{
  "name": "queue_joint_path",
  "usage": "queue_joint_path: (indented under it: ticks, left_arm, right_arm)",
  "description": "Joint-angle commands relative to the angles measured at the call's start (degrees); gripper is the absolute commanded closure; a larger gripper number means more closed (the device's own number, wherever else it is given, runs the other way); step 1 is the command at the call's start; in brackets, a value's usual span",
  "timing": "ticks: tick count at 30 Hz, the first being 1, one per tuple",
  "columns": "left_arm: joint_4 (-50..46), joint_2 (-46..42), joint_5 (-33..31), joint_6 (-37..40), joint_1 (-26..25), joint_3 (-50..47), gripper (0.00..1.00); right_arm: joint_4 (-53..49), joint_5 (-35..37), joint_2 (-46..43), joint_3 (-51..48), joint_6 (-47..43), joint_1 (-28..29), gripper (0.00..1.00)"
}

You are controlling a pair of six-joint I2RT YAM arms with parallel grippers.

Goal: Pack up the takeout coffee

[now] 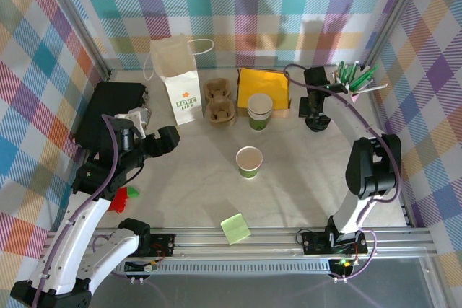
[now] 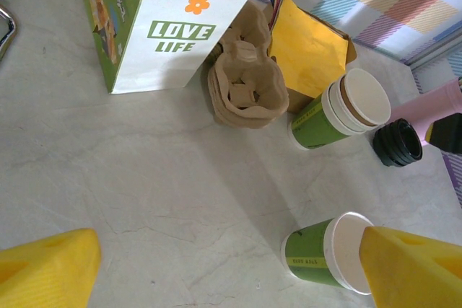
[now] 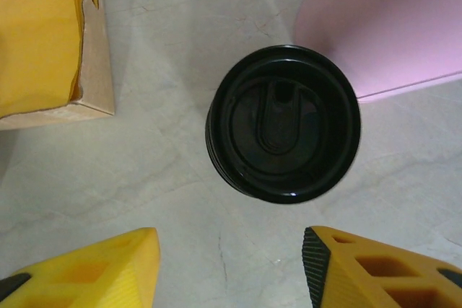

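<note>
right claw (image 3: 231, 252) hangs spread above the black lid (image 3: 283, 122) beside pink cup (image 3: 390, 27).

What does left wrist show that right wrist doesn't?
Left wrist, not right wrist: the white bag, pulp carrier, stacked cups and the lone open cup. Right wrist, not left: the moulded recess of the black lid, close up from above. Both: black lid, pink cup, yellow napkins.
</note>
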Motion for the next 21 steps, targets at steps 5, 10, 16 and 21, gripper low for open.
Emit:
queue_joint_path:
  ticks: [5,10,16,21]
  left_arm:
    - [0.1,-1.0,1.2,-0.5,-0.5,-0.5,0.08]
    - [0.0,-1.1,0.8,-0.4,-0.5,-0.7,0.08]
    - [0.0,-1.1,0.6,-0.1,-0.5,-0.4,0.08]
    - [0.0,-0.5,0.3,0.4,-0.5,0.0,0.08]
  right_arm:
    - [1.3,-0.7,5.8,4.0,1.5,-1.3,0.45]
    - [0.4,-0.4,8.3,6.1,2.3,-1.8,0.48]
    - [-0.1,-0.1,10.9,8.4,2.9,-2.3,0.52]
    - [-1.0,-0.3,12.1,9.9,3.7,-2.6,0.54]
